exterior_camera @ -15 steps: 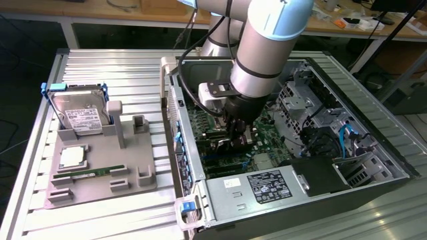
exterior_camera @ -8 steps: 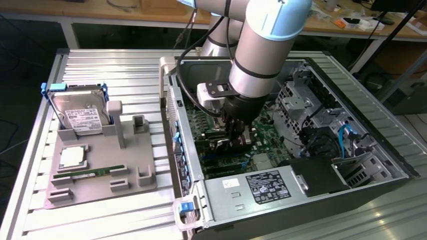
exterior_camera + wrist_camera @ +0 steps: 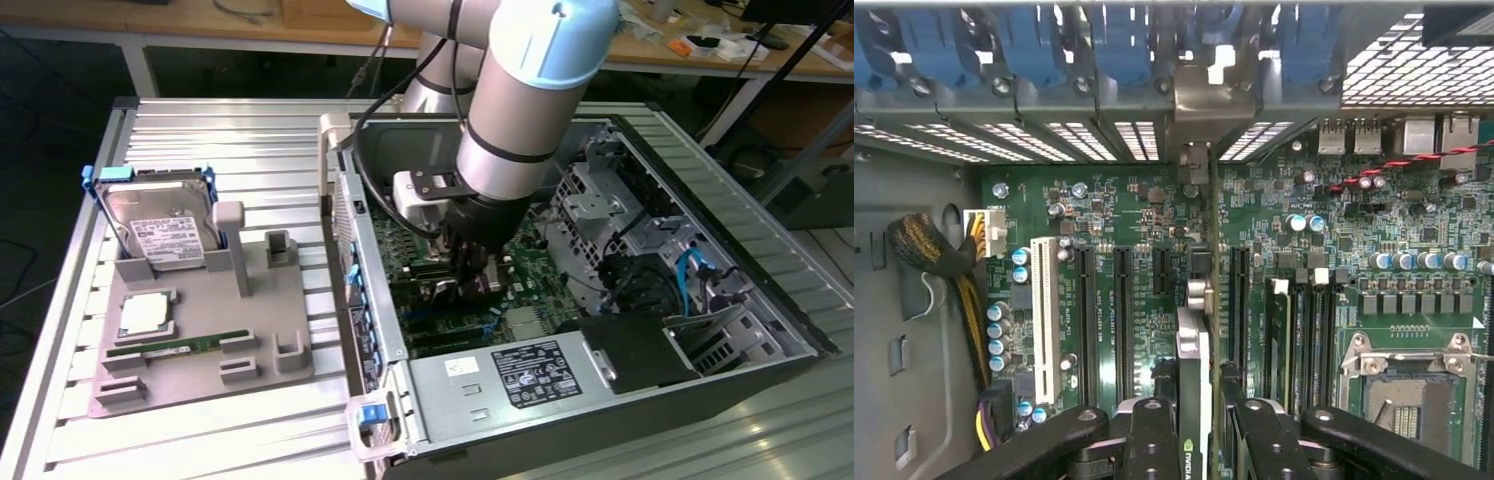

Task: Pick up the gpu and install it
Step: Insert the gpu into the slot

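Silver-and-black thin gpu [image 3: 1193, 345] seen edge-on, green logo, clamped in pincer [image 3: 1199, 440].

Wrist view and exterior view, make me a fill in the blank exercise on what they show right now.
1. The gripper is shut on the gpu, held edge-on over the ____ motherboard.
2. The clips above the slot openings of the case are ____.
3. On the grey tray outside the case, the silver ____ carries a white label.
Missing words: green; blue; hard drive.
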Available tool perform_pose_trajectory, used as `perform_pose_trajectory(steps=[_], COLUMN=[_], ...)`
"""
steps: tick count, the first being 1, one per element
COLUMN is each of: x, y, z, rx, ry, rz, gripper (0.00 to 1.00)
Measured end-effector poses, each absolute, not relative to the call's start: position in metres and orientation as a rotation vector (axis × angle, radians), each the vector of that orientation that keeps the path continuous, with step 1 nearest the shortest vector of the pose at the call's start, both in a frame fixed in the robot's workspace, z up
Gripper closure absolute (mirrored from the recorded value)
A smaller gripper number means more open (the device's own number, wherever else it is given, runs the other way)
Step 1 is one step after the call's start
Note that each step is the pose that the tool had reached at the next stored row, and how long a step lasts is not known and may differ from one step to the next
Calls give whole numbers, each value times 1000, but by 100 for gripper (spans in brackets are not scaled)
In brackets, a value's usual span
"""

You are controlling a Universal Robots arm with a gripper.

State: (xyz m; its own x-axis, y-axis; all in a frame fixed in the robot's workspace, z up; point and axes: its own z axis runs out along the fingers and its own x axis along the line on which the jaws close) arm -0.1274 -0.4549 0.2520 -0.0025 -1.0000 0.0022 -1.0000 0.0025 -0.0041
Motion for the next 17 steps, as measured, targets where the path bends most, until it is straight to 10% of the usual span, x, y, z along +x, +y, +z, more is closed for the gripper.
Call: perform_pose_trajectory(steps=[17], x=[-127], y=[-455], z=[245], rx=[-2218], ry=[2224], rz=[-7], gripper=[73])
